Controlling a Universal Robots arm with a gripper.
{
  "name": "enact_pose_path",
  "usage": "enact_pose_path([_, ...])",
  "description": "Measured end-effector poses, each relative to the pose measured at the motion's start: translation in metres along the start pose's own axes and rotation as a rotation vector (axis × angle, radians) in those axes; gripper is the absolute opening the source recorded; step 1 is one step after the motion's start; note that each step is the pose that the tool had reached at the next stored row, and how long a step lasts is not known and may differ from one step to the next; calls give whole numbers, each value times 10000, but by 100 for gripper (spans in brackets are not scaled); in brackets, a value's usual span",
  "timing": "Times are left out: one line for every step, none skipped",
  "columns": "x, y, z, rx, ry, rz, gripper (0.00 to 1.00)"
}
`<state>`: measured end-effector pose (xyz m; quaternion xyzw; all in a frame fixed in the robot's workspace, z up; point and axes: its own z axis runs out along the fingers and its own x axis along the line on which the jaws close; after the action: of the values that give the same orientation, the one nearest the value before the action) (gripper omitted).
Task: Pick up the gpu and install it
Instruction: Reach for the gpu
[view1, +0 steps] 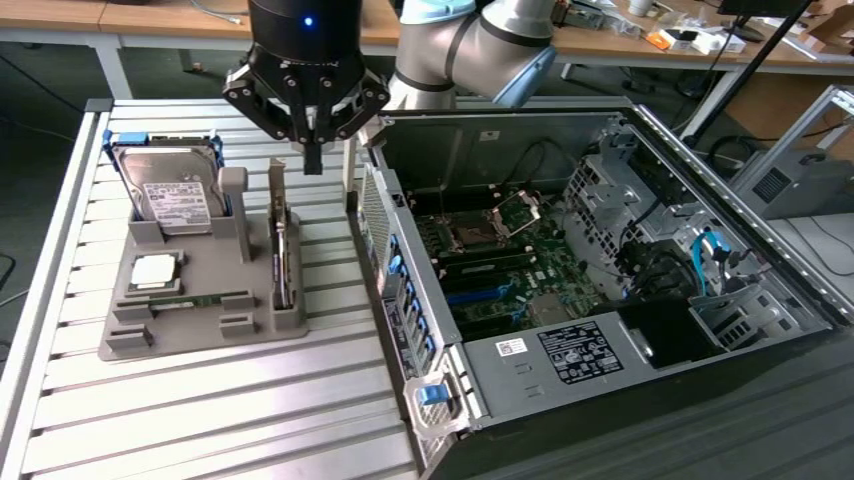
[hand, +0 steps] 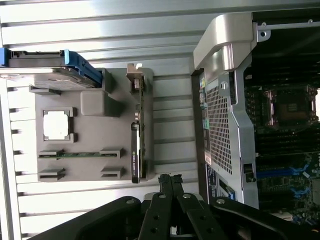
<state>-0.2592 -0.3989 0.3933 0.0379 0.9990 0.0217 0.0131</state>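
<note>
The end effector (view1: 312, 158) is hanging clenched and empty over the counter (view1: 200, 420), between the grey tray (view1: 174, 335) and the open computer case (view1: 561, 250). The gpu (view1: 279, 250) is standing on edge in the tray, ungrasped. Picking up and installing are both remaining.
</note>
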Motion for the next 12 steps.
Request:
enact_pose_path([5, 0, 0, 0, 0, 0, 11])
enact_pose_path([12, -1, 0, 0, 0, 0, 11])
enact_pose_path([17, -1, 0, 0, 0, 0, 11])
enact_pose_path([20, -1, 0, 0, -1, 0, 11])
enact_pose_path([24, -2, 0, 0, 0, 0, 11])
enact_pose_path([28, -2, -1, 0, 0, 0, 11])
enact_pose_path([32, -2, -1, 0, 0, 0, 11])
enact_pose_path([35, -3, -1, 0, 0, 0, 11])
enact_pose_path([39, -3, -1, 0, 0, 0, 11])
enact_pose_path([42, -3, -1, 0, 0, 0, 11])
enact_pose_path([46, -4, -1, 0, 0, 0, 11])
enact_pose_path([52, -4, -1, 0, 0, 0, 11])
